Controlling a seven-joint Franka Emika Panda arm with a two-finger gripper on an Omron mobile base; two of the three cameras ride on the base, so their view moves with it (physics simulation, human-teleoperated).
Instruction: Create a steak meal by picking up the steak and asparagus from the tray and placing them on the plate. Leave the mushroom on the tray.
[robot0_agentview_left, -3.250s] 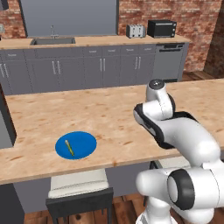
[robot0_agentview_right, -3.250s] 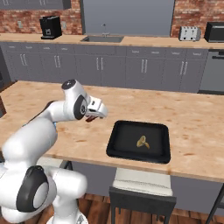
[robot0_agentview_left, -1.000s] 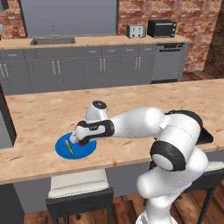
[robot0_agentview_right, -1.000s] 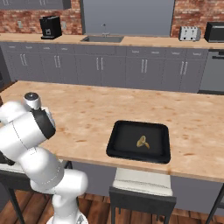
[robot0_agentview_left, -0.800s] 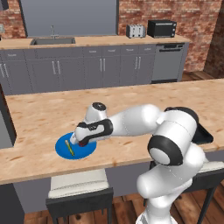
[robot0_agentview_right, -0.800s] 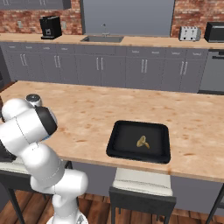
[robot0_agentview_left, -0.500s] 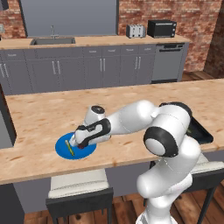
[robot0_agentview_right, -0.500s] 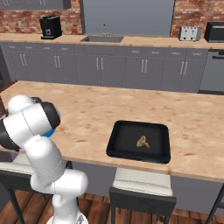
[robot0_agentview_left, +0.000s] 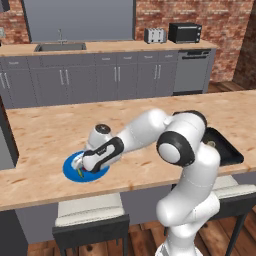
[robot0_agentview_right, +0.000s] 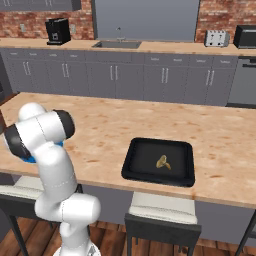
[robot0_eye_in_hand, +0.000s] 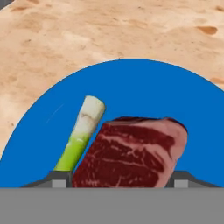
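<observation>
In the hand view the steak (robot0_eye_in_hand: 133, 153) is sitting at the bottom centre between the gripper (robot0_eye_in_hand: 118, 180) tips, which are standing wide and just flanking it. The asparagus (robot0_eye_in_hand: 81, 133) is lying beside it to the left, not quite touching it, both over the blue plate (robot0_eye_in_hand: 144, 87). Farther off, at centre right of the right base view, the mushroom (robot0_agentview_right: 163, 162) is resting in the black tray (robot0_agentview_right: 135, 170).

Red marbled steak (robot0_eye_in_hand: 133, 151) and green asparagus (robot0_eye_in_hand: 81, 133) lie side by side on the blue plate (robot0_eye_in_hand: 144, 87). The tan mushroom (robot0_agentview_right: 163, 162) sits alone in the black tray (robot0_agentview_right: 134, 159), far right.
</observation>
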